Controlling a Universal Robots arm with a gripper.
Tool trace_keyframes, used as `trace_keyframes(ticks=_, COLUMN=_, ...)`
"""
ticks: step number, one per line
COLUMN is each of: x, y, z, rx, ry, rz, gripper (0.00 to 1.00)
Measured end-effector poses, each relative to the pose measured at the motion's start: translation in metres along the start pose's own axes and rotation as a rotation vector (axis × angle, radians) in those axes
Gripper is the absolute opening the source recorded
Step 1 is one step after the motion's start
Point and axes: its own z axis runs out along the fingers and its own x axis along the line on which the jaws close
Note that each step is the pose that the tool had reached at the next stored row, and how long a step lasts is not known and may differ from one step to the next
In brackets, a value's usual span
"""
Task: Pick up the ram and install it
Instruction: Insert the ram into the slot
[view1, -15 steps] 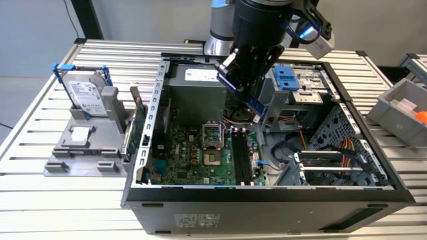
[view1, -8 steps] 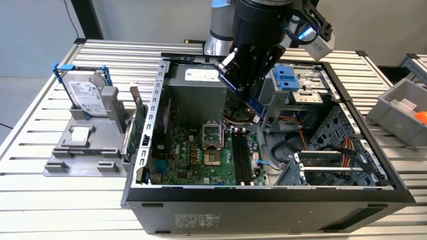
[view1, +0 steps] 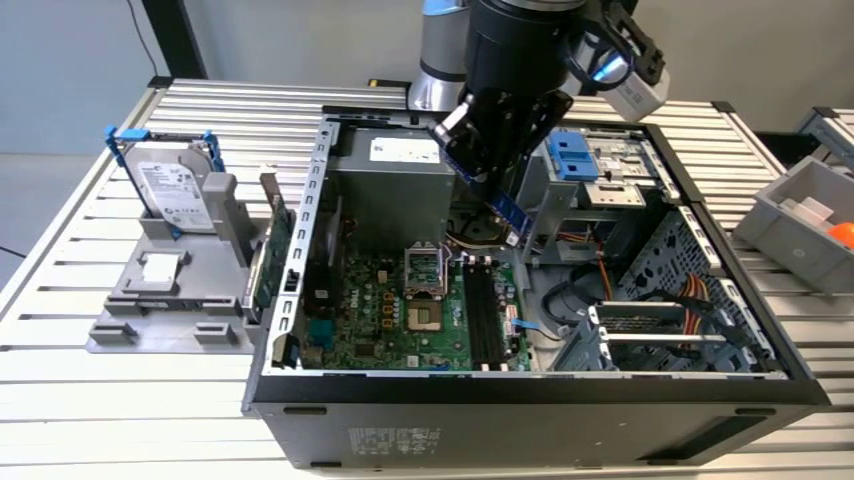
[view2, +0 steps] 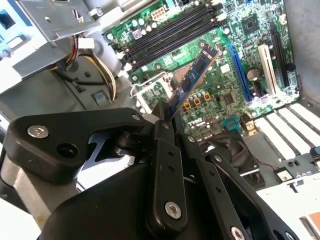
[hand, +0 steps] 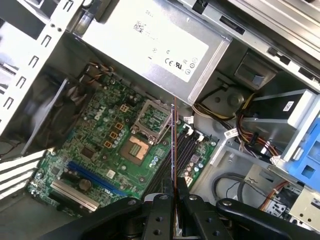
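While my claw is clamped tight on one end of the ram, I hold the stick in the air inside the open case, above the motherboard, apparently to line it up with the long black slots.

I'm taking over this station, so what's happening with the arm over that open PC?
The arm's gripper is shut on the ram, holding it by one end in the air over the motherboard inside the open case. The stick hangs tilted above the long black slots, not touching them, so it is picked up but not yet installed.
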Motion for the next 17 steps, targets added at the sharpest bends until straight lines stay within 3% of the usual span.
trace_keyframes(ticks=10, x=0.0, y=0.0, z=-0.0001, rx=0.0018, ry=-0.0017, rz=0.058, gripper=0.0)
trace_keyframes(ticks=12, x=0.0, y=0.0, z=-0.0001, rx=0.0039, ry=-0.004, rz=0.129, gripper=0.0)
trace_keyframes(ticks=17, x=0.0, y=0.0, z=-0.0001, rx=0.0055, ry=-0.0058, rz=0.185, gripper=0.0)
